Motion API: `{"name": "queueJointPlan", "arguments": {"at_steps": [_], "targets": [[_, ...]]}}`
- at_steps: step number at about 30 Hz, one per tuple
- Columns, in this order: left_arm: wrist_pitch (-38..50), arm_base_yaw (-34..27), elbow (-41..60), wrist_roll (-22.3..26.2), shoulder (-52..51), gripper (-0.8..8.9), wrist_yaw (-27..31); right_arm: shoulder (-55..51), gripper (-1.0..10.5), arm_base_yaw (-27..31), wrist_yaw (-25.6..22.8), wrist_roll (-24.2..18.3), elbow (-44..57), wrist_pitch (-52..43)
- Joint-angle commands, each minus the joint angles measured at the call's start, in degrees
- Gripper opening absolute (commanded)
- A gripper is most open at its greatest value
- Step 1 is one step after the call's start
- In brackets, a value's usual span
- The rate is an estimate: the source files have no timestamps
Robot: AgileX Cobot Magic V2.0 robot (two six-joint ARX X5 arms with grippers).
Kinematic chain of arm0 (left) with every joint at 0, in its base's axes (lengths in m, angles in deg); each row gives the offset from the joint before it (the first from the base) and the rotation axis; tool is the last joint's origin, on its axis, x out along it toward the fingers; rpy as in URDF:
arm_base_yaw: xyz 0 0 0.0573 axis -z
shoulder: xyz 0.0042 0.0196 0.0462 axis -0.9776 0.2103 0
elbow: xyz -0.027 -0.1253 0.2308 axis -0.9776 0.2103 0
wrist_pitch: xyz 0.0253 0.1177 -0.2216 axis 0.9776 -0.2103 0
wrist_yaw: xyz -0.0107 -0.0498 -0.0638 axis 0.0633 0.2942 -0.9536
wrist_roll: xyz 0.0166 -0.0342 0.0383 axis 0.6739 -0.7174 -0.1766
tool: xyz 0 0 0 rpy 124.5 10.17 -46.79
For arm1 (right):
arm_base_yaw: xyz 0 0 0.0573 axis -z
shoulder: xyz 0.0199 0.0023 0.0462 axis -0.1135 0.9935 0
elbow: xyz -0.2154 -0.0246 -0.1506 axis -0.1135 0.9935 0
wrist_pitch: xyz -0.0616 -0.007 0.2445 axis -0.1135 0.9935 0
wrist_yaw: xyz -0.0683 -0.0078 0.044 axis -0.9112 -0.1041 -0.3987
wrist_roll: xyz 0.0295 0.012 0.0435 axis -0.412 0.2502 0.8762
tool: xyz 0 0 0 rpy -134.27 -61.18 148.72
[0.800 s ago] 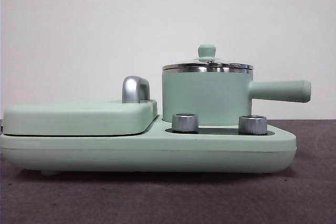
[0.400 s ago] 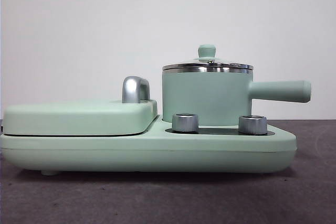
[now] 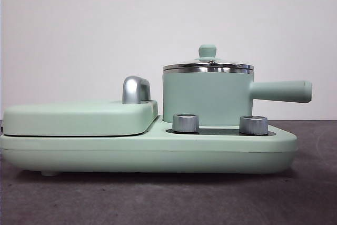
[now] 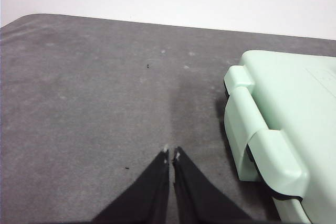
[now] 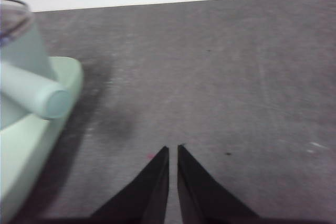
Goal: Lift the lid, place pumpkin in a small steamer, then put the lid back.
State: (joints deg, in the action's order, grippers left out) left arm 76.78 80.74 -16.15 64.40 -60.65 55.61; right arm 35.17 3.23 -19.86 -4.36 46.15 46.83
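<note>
Left end effector point(image 4: 171, 155): both black jaws are brought together, tips nearly touching with only a hairline gap between them. It holds nothing and hangs above the tabletop point(image 4: 94, 103). Right end effector point(image 5: 172, 149): jaws likewise together, tips separated by a narrow slit, nothing gripped, also poised over the tabletop. Neither arm appears in the front view.

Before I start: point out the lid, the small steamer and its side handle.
lid point(image 3: 208, 66), front view: chrome rim, seated on the pot.
small steamer point(image 3: 202, 98), front view: mint-green side wall.
side handle point(image 5: 37, 94), right wrist view: along its shaft, near the rounded end.
</note>
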Motion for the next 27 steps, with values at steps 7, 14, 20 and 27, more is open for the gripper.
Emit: {"name": "queueJointPlan", "arguments": {"at_steps": [7, 14, 20, 27], "targets": [[-0.3, 0.0, 1.1, 0.0, -0.1, 0.19, 0.2, -0.2, 0.2, 0.0, -1.7, -2.1, 3.2, -2.5], [-0.2, 0.0, 1.0, 0.0, -0.1, 0.19, 0.2, -0.2, 0.2, 0.0, 6.1, -2.2, 8.0, -11.8], [-0.3, 0.0, 1.0, 0.0, -0.1, 0.19, 0.2, -0.2, 0.2, 0.0, 7.0, -2.2, 8.9, -14.0], [-0.3, 0.0, 1.0, 0.0, -0.1, 0.19, 0.2, -0.2, 0.2, 0.2, 7.0, -2.2, 8.9, -14.9]]}}
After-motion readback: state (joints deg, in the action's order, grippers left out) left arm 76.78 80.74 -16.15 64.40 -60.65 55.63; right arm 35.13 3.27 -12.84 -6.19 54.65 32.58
